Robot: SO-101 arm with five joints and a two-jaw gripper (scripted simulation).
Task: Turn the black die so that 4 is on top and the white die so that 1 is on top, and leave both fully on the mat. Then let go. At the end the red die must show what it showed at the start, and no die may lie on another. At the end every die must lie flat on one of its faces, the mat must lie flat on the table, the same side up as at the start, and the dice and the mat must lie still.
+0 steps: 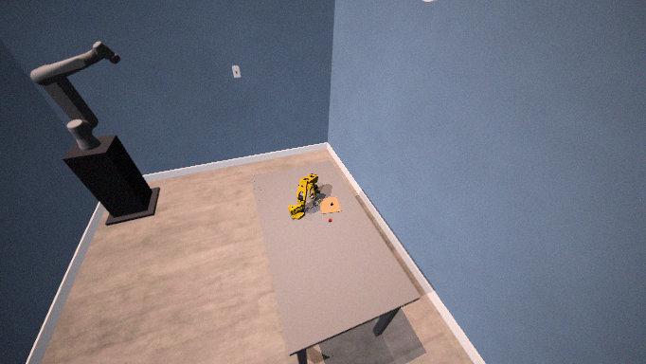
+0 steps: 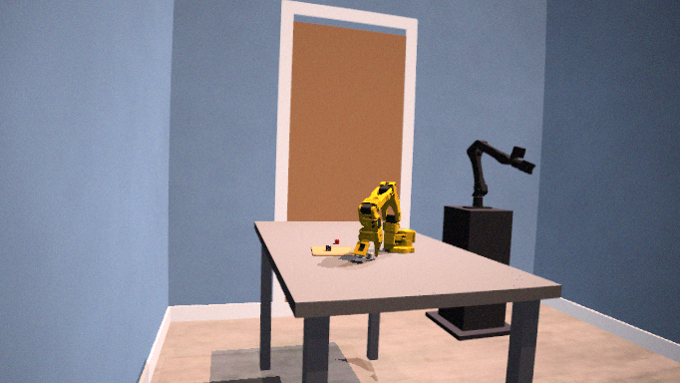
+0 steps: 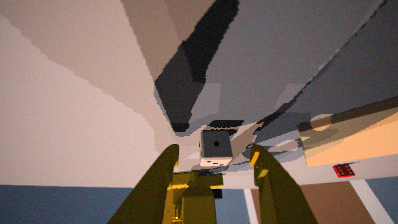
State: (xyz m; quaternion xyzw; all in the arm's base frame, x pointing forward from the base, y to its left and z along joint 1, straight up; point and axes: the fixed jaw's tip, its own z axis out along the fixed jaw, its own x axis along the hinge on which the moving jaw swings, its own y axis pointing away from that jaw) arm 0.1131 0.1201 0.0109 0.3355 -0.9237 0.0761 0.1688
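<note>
My gripper (image 3: 215, 149) (image 2: 369, 253) is open, low over the table. The white die (image 3: 216, 146) lies on the table off the mat, between the lines of the two fingers in the wrist view, with gaps on both sides. Its shaded side face shows one pip; its bright face, seemingly the top, shows several pips, seen at a slant. The black die (image 1: 331, 204) (image 2: 328, 247) sits on the orange mat (image 1: 325, 209) (image 2: 340, 251) (image 3: 362, 142); its top number is too small to read and it is outside the wrist view. The red die (image 1: 330, 220) (image 2: 337, 241) (image 3: 344, 170) lies on the table beside the mat.
The mat's edge is to the right of the fingers in the wrist view, with the red die beyond it. Dark arm shadows cross the table (image 1: 327, 270) (image 2: 424, 274) around the white die. Another arm stands on a black pedestal (image 1: 106, 182) (image 2: 479, 259) away from the table.
</note>
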